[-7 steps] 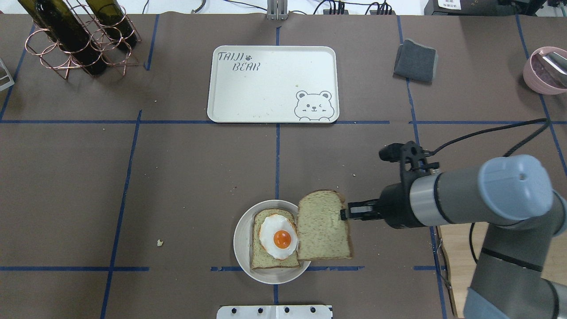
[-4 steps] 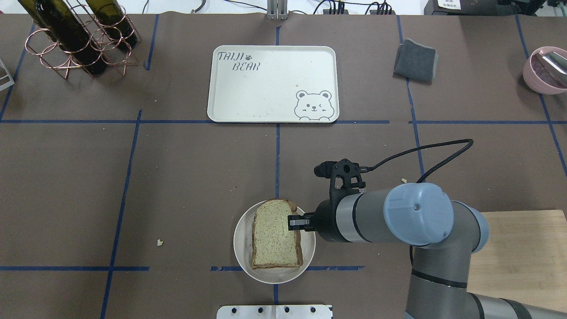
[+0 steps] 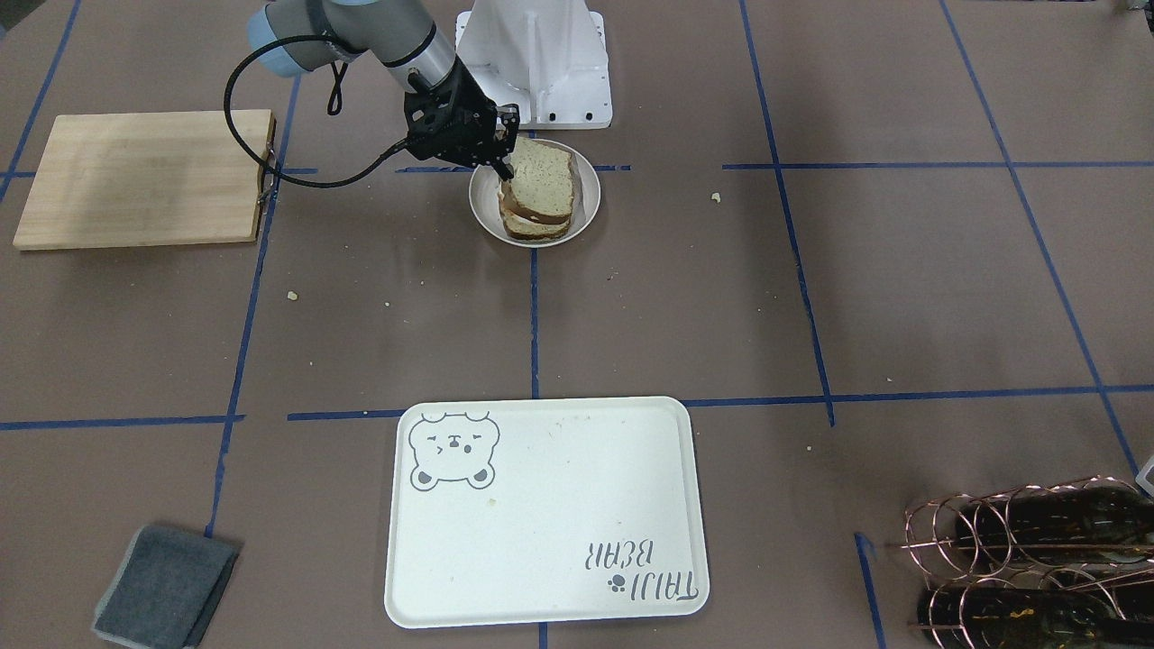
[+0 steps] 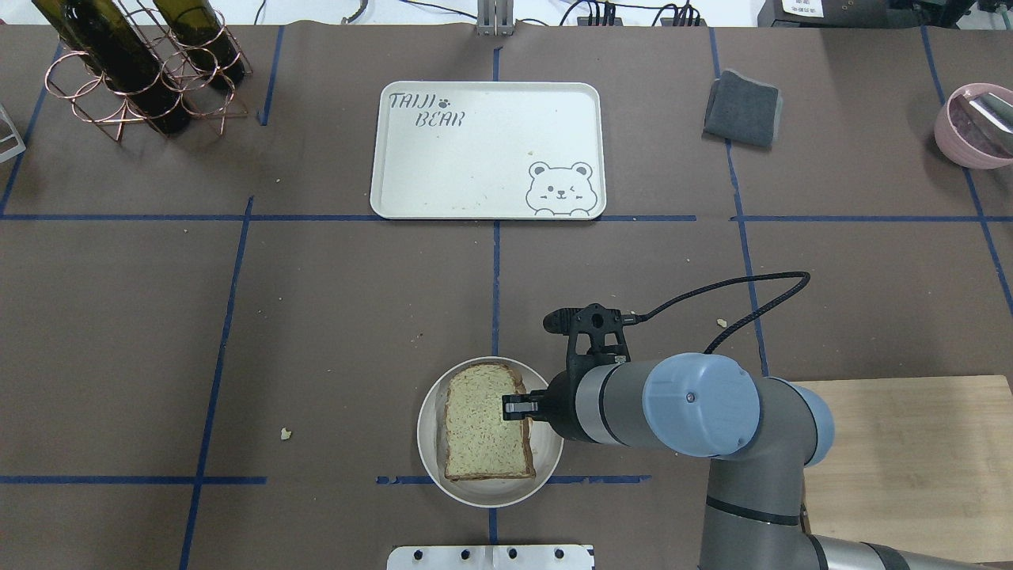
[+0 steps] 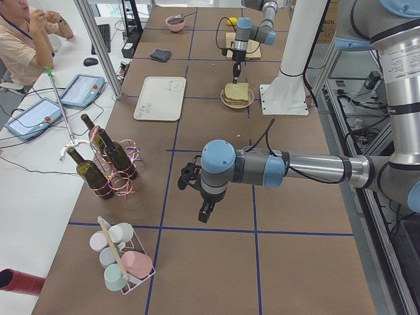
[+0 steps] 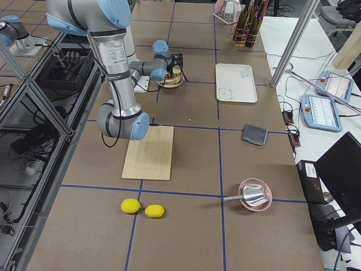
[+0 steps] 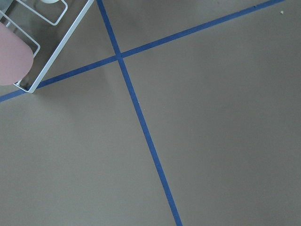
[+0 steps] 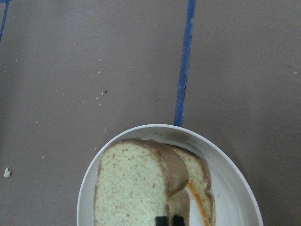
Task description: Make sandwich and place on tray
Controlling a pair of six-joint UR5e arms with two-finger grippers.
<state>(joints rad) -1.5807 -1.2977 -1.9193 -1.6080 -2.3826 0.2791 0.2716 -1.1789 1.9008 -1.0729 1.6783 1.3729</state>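
Note:
The sandwich (image 4: 483,423) lies on the round off-white dish (image 4: 427,447) at the table's near middle. Its top slice (image 8: 131,188) covers the egg, of which only an orange-white edge (image 8: 197,205) shows. My right gripper (image 4: 510,408) is shut on the top slice's right edge, its fingertips (image 8: 162,220) close together. The same grip shows in the front-facing view (image 3: 505,169). The cream bear tray (image 4: 475,150) lies bare at the far middle. My left gripper (image 5: 205,213) hangs over bare table far to the left; I cannot tell if it is open or shut.
A wooden cutting board (image 4: 918,459) lies right of the dish, under my right arm. A wine bottle rack (image 4: 142,71) stands far left, a grey cloth (image 4: 742,108) and a pink bowl (image 4: 973,127) far right. A cup rack (image 5: 121,256) stands near my left gripper.
My right gripper carried the top slice left from beside the dish and brought it down over the egg, which is now covered. The arm has shifted a little further left.

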